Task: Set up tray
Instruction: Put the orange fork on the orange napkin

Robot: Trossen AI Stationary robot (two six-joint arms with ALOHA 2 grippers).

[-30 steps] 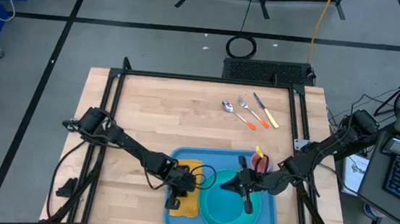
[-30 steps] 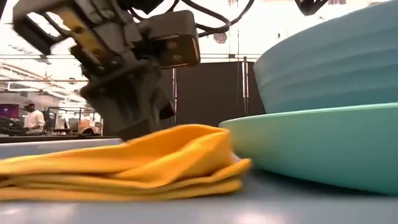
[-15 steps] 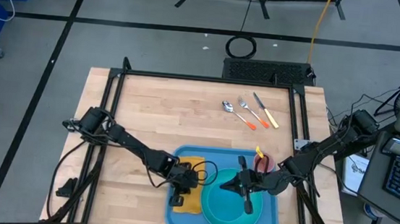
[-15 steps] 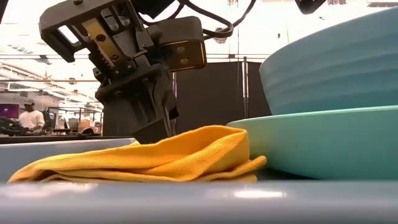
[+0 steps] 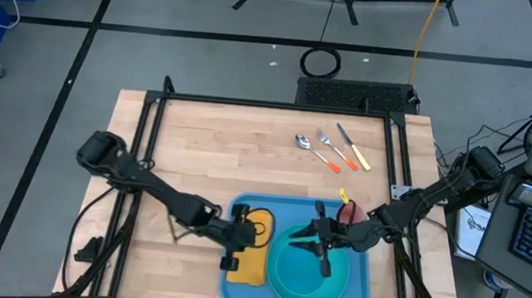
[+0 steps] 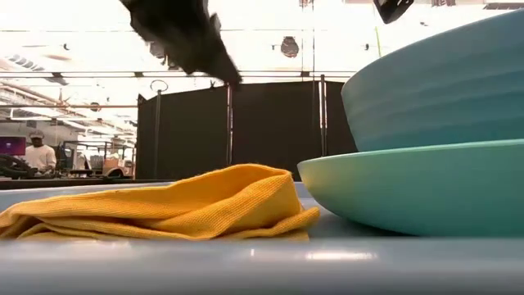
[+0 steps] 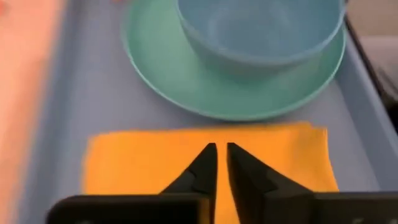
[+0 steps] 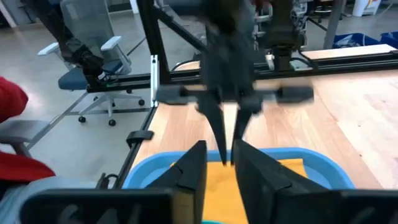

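The blue tray (image 5: 235,286) lies at the table's near edge. On it a folded orange-yellow napkin (image 5: 252,254) lies flat at the left, beside a teal bowl (image 7: 261,31) that stands in a round teal plate (image 7: 236,99). My left gripper (image 7: 221,149) hangs above the napkin, fingers pointing down and shut but for a slit. The low view shows it (image 6: 184,37) well clear of the cloth (image 6: 164,209). My right gripper (image 5: 320,250) hovers over the bowl, its fingers (image 8: 199,162) nearly together and holding nothing.
A red cup (image 5: 349,214) stands at the tray's far right corner. A spoon, a fork and a knife (image 5: 329,147) lie on the bare wood toward the far right. Black frame rails (image 5: 149,158) run along the table's sides. A person (image 6: 37,152) shows far behind.
My left gripper has risen off the napkin and moved a little toward the table's far edge. The napkin stays on the tray, lying loosely folded beside the plate.
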